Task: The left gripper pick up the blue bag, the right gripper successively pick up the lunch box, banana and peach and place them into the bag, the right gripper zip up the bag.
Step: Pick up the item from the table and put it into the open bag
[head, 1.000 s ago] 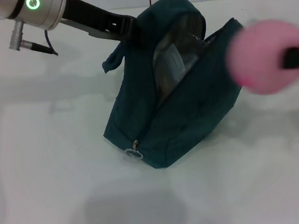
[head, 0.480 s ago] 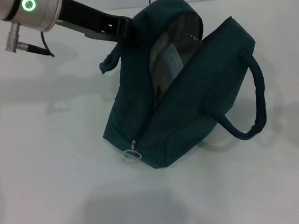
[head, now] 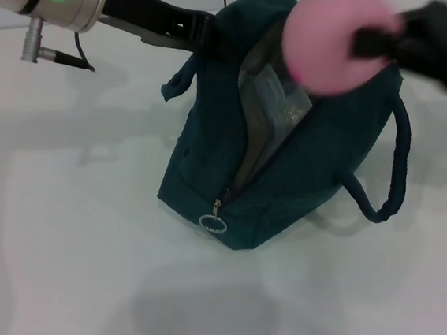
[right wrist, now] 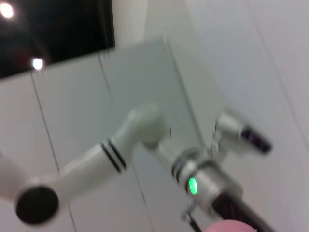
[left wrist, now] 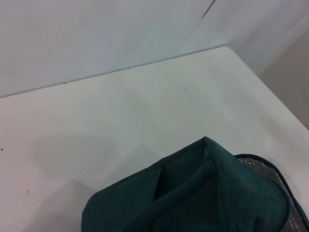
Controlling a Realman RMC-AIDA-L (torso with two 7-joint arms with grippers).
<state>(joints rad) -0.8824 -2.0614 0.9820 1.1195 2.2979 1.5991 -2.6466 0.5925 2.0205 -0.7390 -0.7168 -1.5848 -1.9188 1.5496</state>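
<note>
The blue bag (head: 288, 185) stands unzipped on the white table, its silvery lining (head: 262, 120) showing. My left gripper (head: 201, 36) is shut on its upper rear edge by a handle, holding it up; the left wrist view shows that teal fabric (left wrist: 193, 198). The pink peach (head: 339, 39) hangs just over the bag's mouth with my right gripper (head: 370, 41) shut on it; its top also shows in the right wrist view (right wrist: 227, 226). Clear plastic of the lunch box (head: 276, 95) shows inside the opening. The banana is hidden.
The zipper's silver ring pull (head: 213, 224) lies at the bag's near end. A loop handle (head: 394, 171) droops off the bag's right side. White table (head: 71, 230) surrounds the bag. My left arm (right wrist: 203, 181) appears in the right wrist view.
The peach in my right gripper was right of the bag, left the picture, and now hangs above the bag's mouth. The bag and left arm shifted slightly right.
</note>
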